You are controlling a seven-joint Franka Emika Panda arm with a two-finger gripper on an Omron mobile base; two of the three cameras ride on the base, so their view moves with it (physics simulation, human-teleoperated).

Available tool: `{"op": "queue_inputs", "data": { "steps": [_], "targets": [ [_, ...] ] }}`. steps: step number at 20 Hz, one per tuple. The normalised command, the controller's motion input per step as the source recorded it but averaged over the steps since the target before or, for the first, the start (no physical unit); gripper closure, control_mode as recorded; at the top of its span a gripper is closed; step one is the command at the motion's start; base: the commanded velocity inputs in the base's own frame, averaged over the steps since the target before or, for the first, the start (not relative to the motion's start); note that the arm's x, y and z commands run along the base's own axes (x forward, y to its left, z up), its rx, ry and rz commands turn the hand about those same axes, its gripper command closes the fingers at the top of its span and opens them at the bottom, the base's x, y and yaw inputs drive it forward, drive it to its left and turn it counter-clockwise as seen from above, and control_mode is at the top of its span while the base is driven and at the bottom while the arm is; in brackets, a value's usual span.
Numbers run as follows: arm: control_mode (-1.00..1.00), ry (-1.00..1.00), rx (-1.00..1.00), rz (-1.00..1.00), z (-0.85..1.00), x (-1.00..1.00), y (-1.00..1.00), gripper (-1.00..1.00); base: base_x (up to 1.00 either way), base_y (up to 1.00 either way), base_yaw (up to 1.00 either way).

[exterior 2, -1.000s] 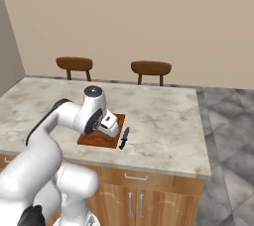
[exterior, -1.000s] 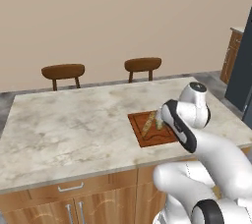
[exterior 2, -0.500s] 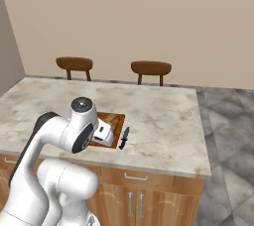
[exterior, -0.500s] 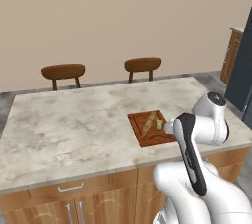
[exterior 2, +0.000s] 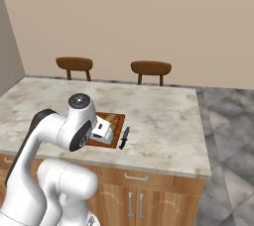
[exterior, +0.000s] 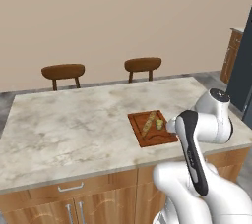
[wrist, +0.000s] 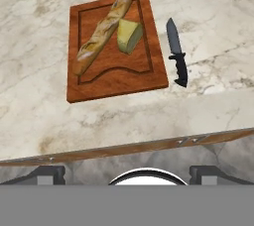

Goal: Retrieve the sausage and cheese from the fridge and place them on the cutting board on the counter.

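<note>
The gripper [wrist: 128,171] is held with jaws apart and empty over the near edge of the counter [wrist: 213,17]. The cheese [wrist: 128,35] lies ahead on the cutting board [wrist: 116,79], touching a baguette-like loaf [wrist: 99,36] whose long axis runs away from the hand. The fridge [exterior: 244,70] stands to the right.

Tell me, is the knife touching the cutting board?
Apart. The hand view shows bare counter between the knife and the cutting board.

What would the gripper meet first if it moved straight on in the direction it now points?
Probably the counter near its front edge, just short of the cutting board. The open gripper holds nothing. Depth is hard to judge, so it might reach the board instead.
</note>
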Motion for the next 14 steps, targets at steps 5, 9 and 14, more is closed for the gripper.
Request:
{"op": "queue_inputs", "data": {
  "steps": [5, 9, 14],
  "targets": [
    [1.0, 0.0, 0.0, 0.0, 0.0, 0.0, 0.0, -1.0, 0.0, 0.0, 0.0],
    [1.0, 0.0, 0.0, 0.0, 0.0, 0.0, 0.0, -1.0, -0.25, -0.09, 0.0],
    [1.0, 0.0, 0.0, 0.0, 0.0, 0.0, 0.0, -1.0, -0.64, -0.19, 0.03]
  ]
}}
